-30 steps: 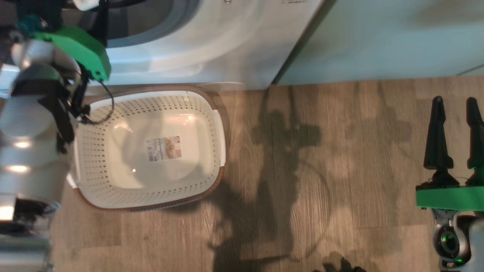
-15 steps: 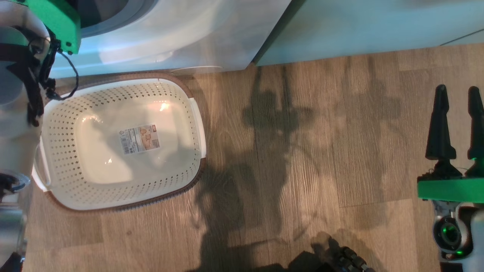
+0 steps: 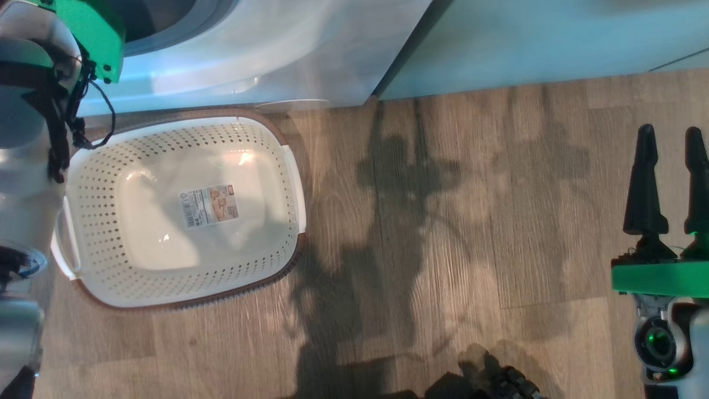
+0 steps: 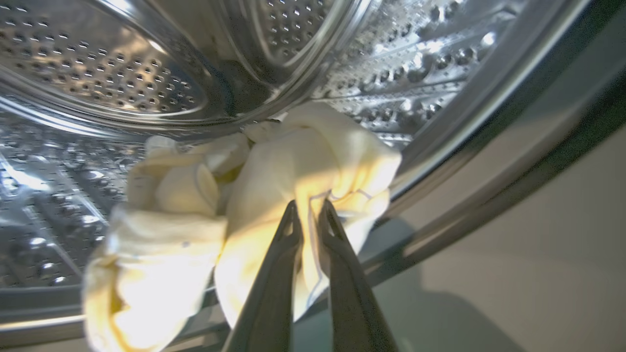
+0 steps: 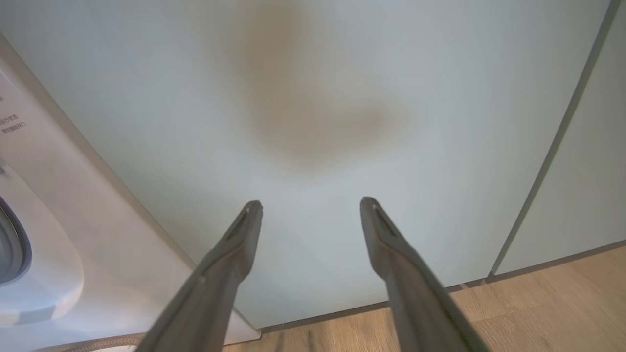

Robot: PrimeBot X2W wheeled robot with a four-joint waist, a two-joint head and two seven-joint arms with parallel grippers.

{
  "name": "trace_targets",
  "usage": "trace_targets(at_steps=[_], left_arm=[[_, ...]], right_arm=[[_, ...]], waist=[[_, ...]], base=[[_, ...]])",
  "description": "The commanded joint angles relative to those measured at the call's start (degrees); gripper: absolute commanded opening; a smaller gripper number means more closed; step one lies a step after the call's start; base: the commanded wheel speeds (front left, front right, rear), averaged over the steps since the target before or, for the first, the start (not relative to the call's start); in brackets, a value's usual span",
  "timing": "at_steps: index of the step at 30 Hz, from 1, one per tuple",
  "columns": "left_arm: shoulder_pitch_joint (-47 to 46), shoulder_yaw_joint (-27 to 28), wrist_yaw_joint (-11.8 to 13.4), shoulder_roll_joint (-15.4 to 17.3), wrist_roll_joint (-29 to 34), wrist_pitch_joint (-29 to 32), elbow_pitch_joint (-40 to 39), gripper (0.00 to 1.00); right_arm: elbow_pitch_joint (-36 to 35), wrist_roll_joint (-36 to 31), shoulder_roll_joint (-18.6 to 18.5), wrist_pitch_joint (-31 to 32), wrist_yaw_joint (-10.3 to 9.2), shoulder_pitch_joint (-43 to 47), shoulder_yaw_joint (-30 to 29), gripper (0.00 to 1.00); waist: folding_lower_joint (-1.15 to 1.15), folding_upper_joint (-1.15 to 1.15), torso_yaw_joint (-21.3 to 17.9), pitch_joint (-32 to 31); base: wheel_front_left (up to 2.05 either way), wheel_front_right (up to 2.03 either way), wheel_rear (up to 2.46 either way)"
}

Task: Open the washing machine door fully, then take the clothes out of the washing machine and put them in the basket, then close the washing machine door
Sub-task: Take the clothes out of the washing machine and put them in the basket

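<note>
The pale yellow clothes [image 4: 274,166] lie bunched at the front lip of the washing machine's steel drum [image 4: 98,73]. My left gripper [image 4: 308,205] is shut on a fold of them, cloth pinched between its fingers. In the head view my left arm [image 3: 33,138] reaches up into the white washing machine [image 3: 277,50]. The cream basket [image 3: 266,244] stands on the floor just in front of the machine, with nothing in it but its label. My right gripper [image 3: 670,166] hangs open at the right, facing a cabinet panel, its fingers [image 5: 244,234] wide apart. The washing machine door is out of view.
Pale green cabinet panels [image 3: 554,39] stand to the right of the machine. Wooden floor [image 3: 443,249] stretches between the basket and my right gripper. A dark object [image 3: 498,382] pokes in at the bottom edge of the head view.
The head camera has swung, shifting the basket and machine leftward in the picture. My left gripper has closed. The right gripper has stayed open and still.
</note>
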Motion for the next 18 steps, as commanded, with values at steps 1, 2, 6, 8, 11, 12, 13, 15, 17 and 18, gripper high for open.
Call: trace_targets(at_steps=[1,2,6,8,11,12,13,15,17,18], left_arm=[[0.22,1.24,0.84,2.32,0.10,-0.96,-1.22,0.00],[0.63,1.32,1.25,2.09,-0.09,-1.86,-1.39,0.00],[2.76,2.31,2.72,1.16,-1.58,-5.55,-3.57,0.00],[4.23,2.93,3.14,0.67,-2.51,-6.75,-5.94,0.00],[7.16,4.05,3.76,0.04,-3.88,-7.43,-11.44,0.00],[8.22,4.56,4.15,-0.10,-4.20,-7.47,-14.52,0.00],[9.56,5.21,4.60,-0.26,-4.58,-7.49,-17.83,0.00],[12.79,6.43,5.41,-0.61,-5.08,-7.50,-24.53,0.00],[16.42,7.70,6.32,-1.17,-5.40,-7.51,-30.99,0.00],[18.17,8.33,6.65,-1.54,-5.60,-7.51,-34.00,0.00]], right_arm=[[-1.57,0.16,-0.72,-0.38,0.01,0.29,0.57,1.00],[-1.52,0.09,-0.72,-0.38,0.01,0.36,0.45,1.00],[-1.56,-0.34,-0.72,-0.38,0.01,0.68,0.23,1.00],[-1.59,-0.60,-0.72,-0.38,0.01,0.77,0.12,1.00],[-1.61,-1.08,-0.72,-0.38,0.01,0.85,0.00,1.00],[-1.64,-1.26,-0.72,-0.38,0.01,0.87,-0.06,1.00],[-1.64,-1.42,-0.72,-0.38,0.01,0.88,-0.20,1.00],[-1.65,-1.72,-0.72,-0.38,0.01,0.91,-0.53,1.00],[-1.65,-2.06,-0.72,-0.38,0.01,0.93,-0.69,1.00],[-1.65,-2.24,-0.72,-0.38,0.01,0.95,-0.80,1.00]], waist=[[0.00,0.00,0.25,-0.28],[0.00,0.00,0.47,-0.51],[0.00,0.00,1.31,-1.42],[0.00,0.00,1.80,-1.80],[0.00,0.00,2.52,-2.32],[0.00,0.00,2.77,-2.45],[0.00,0.00,3.01,-2.57],[0.00,0.00,3.54,-2.95],[0.00,0.00,4.00,-3.36],[0.00,0.00,4.26,-3.57]], base=[[0.00,0.00,0.00],[0.00,0.00,0.00],[0.00,0.00,0.00],[0.00,0.00,0.00],[0.00,0.00,0.00],[0.00,0.00,0.00],[0.00,0.00,0.00],[0.00,0.00,0.00],[0.00,0.00,0.00],[0.00,0.00,0.00]])
